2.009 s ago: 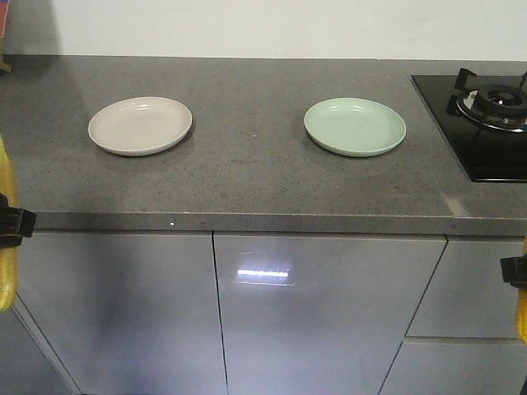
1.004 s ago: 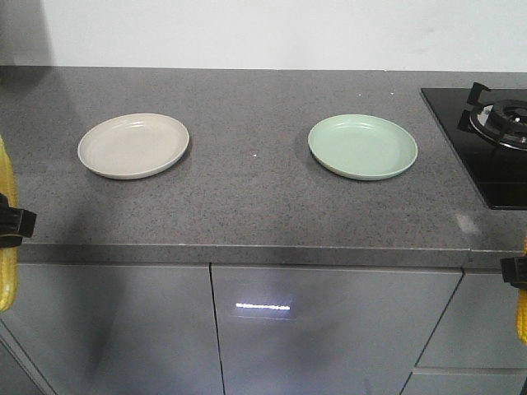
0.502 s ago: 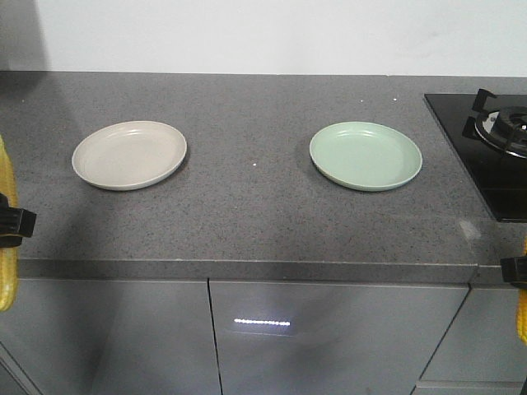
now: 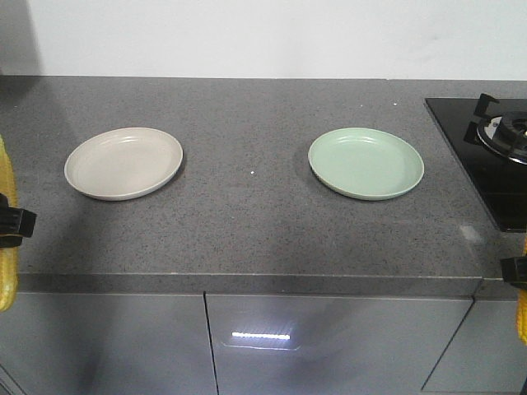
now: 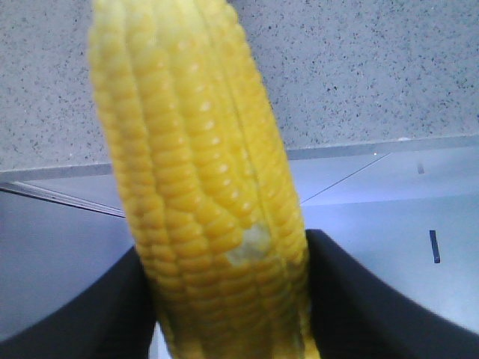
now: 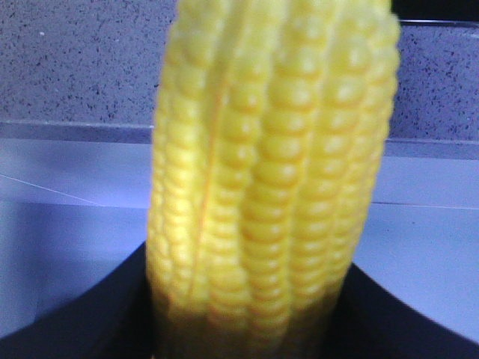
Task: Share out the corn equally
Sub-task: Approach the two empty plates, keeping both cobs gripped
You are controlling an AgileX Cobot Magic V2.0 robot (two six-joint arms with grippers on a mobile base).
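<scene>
Each of my grippers holds one yellow corn cob upright. The left gripper [image 4: 10, 226] is shut on a cob [image 4: 6, 177] at the front view's left edge, level with the counter's front edge. In the left wrist view that cob [image 5: 202, 187] fills the frame between the black fingers [image 5: 359, 299]. My right gripper [image 4: 515, 271] is shut on another cob [image 4: 522, 317] at the right edge, just above counter height; it shows large in the right wrist view [image 6: 273, 172]. A beige plate [image 4: 123, 162] and a green plate [image 4: 366, 162] lie bare on the grey counter [image 4: 247, 222].
A black gas hob [image 4: 494, 144] with a burner sits at the counter's far right. Glossy grey cabinet doors [image 4: 313, 346] run below the counter edge. A white wall backs the counter.
The counter and both plates have come closer and lower in the front view, as the base rolls toward them. Both grippers keep their cobs in the same place in the frame.
</scene>
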